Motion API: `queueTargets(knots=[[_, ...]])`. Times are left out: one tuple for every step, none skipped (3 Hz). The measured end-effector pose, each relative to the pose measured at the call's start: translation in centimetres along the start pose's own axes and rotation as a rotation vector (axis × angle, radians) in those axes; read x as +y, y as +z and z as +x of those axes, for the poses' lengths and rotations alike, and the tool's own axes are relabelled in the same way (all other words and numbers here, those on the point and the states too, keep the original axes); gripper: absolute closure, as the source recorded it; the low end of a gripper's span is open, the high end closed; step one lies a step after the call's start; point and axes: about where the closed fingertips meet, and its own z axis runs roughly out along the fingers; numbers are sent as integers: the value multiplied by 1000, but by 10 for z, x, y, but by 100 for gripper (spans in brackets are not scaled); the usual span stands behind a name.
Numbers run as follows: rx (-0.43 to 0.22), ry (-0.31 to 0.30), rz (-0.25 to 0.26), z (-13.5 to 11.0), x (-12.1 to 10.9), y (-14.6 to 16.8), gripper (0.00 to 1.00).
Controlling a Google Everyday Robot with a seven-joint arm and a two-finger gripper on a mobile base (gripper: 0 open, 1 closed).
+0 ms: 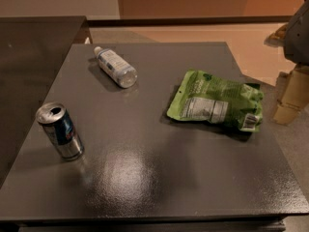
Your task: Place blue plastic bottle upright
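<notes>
The blue plastic bottle (115, 66) is small and clear, with a white cap and a pale blue-and-white label. It lies on its side at the far left of the dark grey table (145, 178), cap pointing toward the far-left corner. My gripper (291, 96) shows as grey and beige parts at the right edge of the camera view, off the table's right side. It is far from the bottle and touches nothing on the table.
A blue-and-silver drink can (60, 131) stands upright near the table's left edge, in front of the bottle. A green snack bag (216, 103) lies flat at the right of the table. A darker surface (34, 57) adjoins on the left.
</notes>
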Motion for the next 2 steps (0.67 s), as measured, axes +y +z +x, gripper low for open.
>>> queueTargets(knots=[[0,0,0,0,0,0,0],[-9,-11,-15,-14,-5,5,0]])
